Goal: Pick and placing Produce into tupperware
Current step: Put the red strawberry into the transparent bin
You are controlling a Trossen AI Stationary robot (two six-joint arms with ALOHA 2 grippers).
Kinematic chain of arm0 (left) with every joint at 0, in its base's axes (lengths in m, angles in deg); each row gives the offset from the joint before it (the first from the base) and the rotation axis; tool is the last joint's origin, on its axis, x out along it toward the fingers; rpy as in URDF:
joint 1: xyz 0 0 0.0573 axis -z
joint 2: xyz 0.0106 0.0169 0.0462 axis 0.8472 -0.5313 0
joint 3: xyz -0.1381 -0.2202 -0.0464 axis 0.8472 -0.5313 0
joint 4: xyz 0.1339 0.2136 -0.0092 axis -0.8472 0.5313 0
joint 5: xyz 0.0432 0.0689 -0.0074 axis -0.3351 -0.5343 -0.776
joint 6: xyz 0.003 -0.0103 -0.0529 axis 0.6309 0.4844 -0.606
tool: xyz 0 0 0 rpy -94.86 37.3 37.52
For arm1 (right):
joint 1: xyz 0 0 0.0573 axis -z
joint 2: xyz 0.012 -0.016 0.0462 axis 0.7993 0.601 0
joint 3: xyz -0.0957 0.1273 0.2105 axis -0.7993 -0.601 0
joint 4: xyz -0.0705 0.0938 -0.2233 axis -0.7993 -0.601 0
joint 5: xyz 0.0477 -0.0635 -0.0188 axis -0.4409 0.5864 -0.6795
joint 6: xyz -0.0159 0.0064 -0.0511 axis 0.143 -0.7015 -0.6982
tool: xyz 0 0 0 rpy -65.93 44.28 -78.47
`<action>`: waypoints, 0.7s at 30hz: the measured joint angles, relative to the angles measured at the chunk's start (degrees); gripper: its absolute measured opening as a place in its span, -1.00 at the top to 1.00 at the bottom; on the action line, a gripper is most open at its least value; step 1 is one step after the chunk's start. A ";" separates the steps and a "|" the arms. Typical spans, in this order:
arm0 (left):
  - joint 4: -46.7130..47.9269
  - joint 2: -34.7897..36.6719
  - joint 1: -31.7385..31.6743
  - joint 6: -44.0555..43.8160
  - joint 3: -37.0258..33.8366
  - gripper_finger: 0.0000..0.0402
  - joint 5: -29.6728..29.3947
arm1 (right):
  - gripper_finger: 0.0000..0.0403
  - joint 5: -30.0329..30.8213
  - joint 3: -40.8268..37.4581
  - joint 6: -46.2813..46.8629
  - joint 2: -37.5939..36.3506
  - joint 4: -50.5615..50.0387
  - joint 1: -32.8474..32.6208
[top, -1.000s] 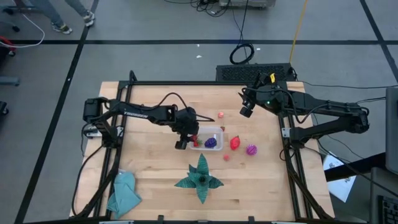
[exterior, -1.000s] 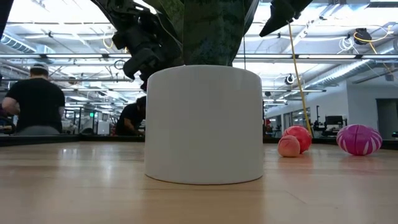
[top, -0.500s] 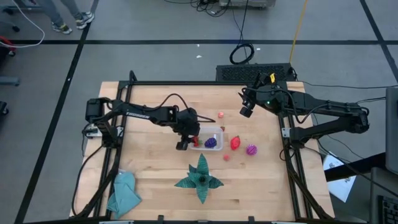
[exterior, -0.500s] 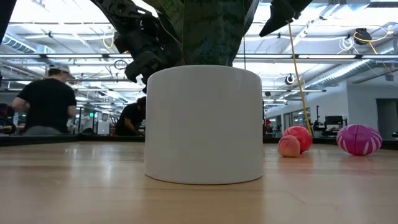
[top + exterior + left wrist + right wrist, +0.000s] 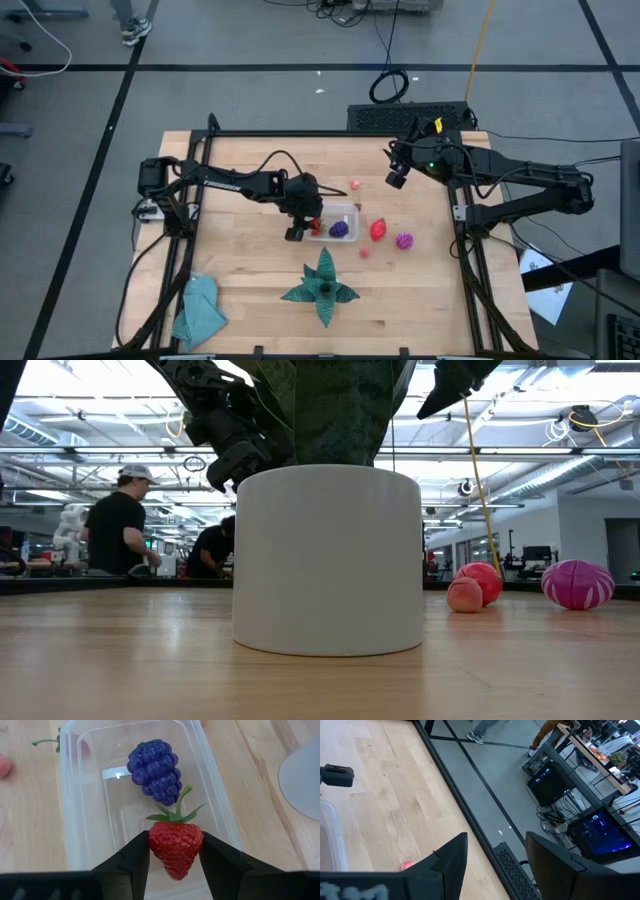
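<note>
Left gripper (image 5: 175, 851) has jaws clamped on strawberry (image 5: 176, 842) over the tupperware (image 5: 75, 820) beside the grapes (image 5: 154, 770); next: release; right gripper (image 5: 495, 865) parked, jaws apart, empty.

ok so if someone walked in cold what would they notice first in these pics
Probably the red strawberry pinched in the left pincer, hanging just above the clear plastic tub near the middle of the table. A bunch of purple grapes already lies inside that tub. From table height, a big white pot fills the middle of the picture, while the right pincer waits empty over the far right part of the table.
</note>
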 joint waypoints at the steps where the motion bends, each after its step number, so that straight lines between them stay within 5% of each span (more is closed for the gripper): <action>1: -0.29 -0.29 0.00 -0.04 0.00 0.21 -0.05 | 0.05 -0.02 0.00 0.01 0.00 0.00 0.02; 21: -1.39 -1.63 -0.42 -0.01 -0.02 0.21 -0.81 | 0.05 -0.01 0.00 0.02 0.00 0.28 0.00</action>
